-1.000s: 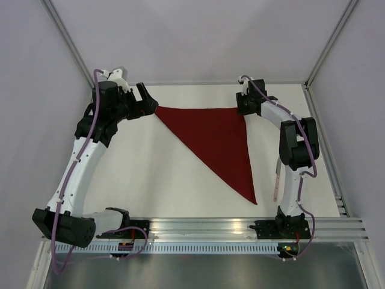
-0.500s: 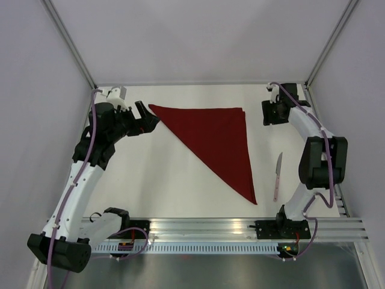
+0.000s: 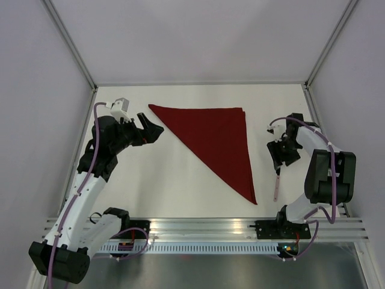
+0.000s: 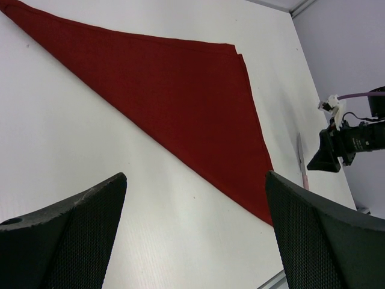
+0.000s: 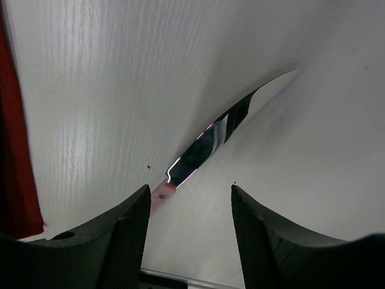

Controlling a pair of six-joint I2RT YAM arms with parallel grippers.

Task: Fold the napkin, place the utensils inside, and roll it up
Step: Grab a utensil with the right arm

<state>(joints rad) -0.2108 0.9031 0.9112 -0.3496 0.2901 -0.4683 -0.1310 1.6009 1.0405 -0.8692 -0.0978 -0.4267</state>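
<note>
The right gripper (image 3: 281, 156) hangs over the blade of the knife (image 3: 276, 188), its jaws apart and holding nothing. In the right wrist view the knife (image 5: 201, 150) lies flat on the white table (image 3: 150, 180), framed between the two fingers (image 5: 120, 241). Its pale pink handle points toward the arm bases. The knife lies right of the napkin (image 3: 216, 138), apart from it. The napkin is folded into a triangle. The left gripper (image 3: 150, 127) is spread wide and empty, near the napkin's far-left corner.

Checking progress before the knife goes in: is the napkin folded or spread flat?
Folded: the napkin lies as a triangle, doubled edges showing at one corner.
</note>
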